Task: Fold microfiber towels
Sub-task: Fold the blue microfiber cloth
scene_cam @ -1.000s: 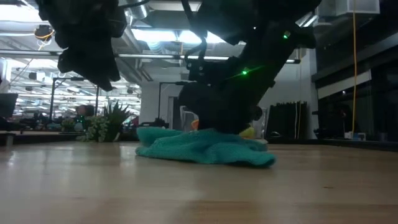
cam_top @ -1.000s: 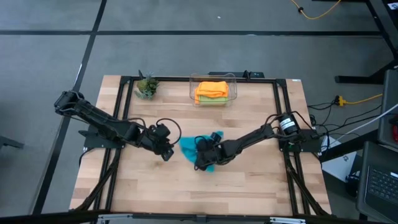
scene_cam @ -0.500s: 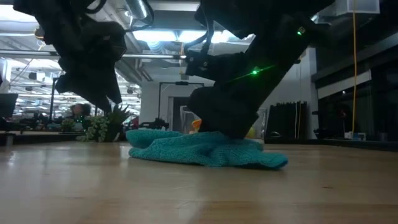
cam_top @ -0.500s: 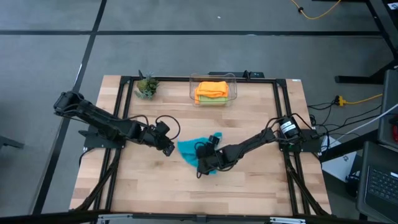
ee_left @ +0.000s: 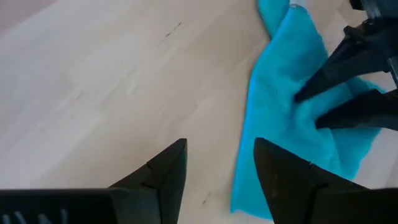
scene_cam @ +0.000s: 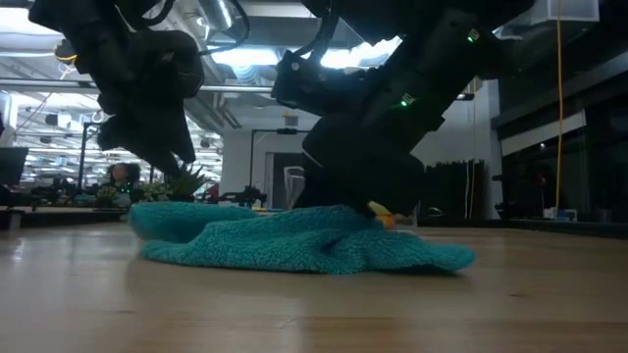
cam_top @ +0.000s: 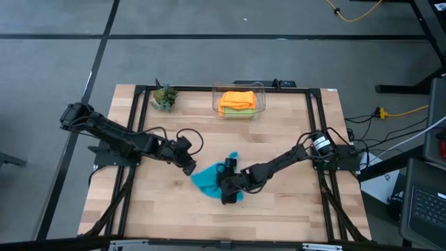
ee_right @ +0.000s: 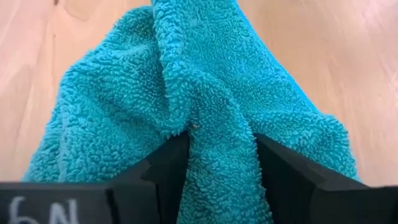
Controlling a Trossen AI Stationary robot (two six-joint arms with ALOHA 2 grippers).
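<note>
Meanwhile right fingers [ee_right: 214, 180] press, part open, on the teal towel [cam_top: 208, 180]; left fingers [ee_left: 217, 180] gape beside it.

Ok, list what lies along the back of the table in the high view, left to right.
Small potted plant → clear plastic bin holding folded orange towels on a lime green one.

Pale wood-plank table [cam_top: 279, 209] in a black frame on grey floor [cam_top: 209, 63] crossed by dark seams, yellow cable [cam_top: 359, 14] trailing at one corner; beyond, open hall with bright ceiling strip lights [scene_cam: 245, 54], dark wall [scene_cam: 559, 157].
</note>
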